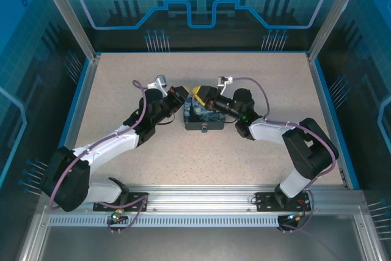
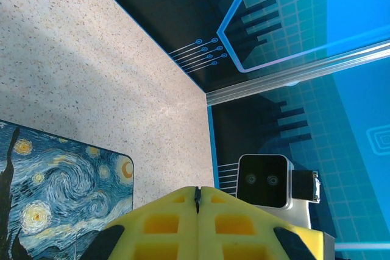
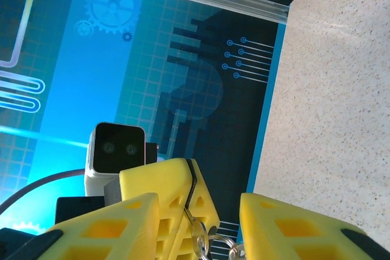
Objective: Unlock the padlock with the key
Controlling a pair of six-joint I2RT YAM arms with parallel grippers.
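The key (image 2: 197, 198) is a thin dark sliver pinched between the yellow fingers of my left gripper (image 2: 197, 188), which is shut on it. In the right wrist view, the key (image 3: 192, 188) runs down the seam of those shut fingers (image 3: 167, 193), and silver key rings (image 3: 204, 242) hang below them. My right gripper (image 3: 198, 198) is open, with its two yellow fingers on either side of the left gripper's tip. From above, the left gripper (image 1: 185, 95) and right gripper (image 1: 200, 95) meet over the far edge of the box. The padlock is on the near side of the box.
A dark blue swirl-painted box (image 1: 201, 117) sits mid-table under both grippers, and its lid (image 2: 61, 193) shows in the left wrist view. Speckled tabletop (image 1: 122, 77) lies all round, bounded by blue walls and metal posts (image 1: 79, 29).
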